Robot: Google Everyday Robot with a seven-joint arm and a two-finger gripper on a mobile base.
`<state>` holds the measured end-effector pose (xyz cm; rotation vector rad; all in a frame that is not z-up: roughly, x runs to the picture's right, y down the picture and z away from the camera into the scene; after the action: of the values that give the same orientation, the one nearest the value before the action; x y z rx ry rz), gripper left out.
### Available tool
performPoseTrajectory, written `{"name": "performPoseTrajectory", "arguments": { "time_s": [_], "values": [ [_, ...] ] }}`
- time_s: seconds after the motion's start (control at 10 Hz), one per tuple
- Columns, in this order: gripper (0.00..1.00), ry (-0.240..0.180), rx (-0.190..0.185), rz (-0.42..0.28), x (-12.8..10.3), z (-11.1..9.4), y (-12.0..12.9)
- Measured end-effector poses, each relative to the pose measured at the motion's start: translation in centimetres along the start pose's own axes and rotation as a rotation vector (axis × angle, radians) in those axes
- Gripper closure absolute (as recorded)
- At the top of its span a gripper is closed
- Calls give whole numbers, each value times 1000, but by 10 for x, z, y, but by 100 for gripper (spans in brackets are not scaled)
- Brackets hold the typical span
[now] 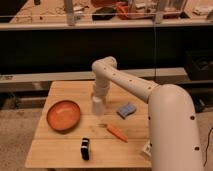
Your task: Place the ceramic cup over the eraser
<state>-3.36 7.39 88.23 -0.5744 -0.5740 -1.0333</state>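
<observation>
The ceramic cup (97,106) is a small white cup hanging straight below the arm's wrist, over the middle of the wooden table (60,155). My gripper (98,98) points down from the wrist, is shut on the cup's top, and is mostly hidden by the cup. The eraser (85,148), a black block with a thin white band, lies near the table's front edge. It is well in front of the cup and slightly to its left, and nothing touches it.
An orange bowl (63,115) sits left of the cup. A light-blue spongy block (126,110) lies to its right, and a carrot (116,132) lies in front of it. The robot's white body (172,135) fills the right side. Dark shelving stands behind the table.
</observation>
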Motion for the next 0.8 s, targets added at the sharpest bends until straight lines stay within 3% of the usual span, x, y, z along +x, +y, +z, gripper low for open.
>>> {"name": "performPoseTrajectory", "arguments": {
  "time_s": [0.2,0.4,0.6,0.8],
  "values": [
    [100,25,47,1,-4,-32,-4],
    [91,41,79,-6,-11,-65,-11],
    [69,70,117,-9,-16,-103,-16],
    [48,85,130,-3,-16,-116,-18]
  ]
}}
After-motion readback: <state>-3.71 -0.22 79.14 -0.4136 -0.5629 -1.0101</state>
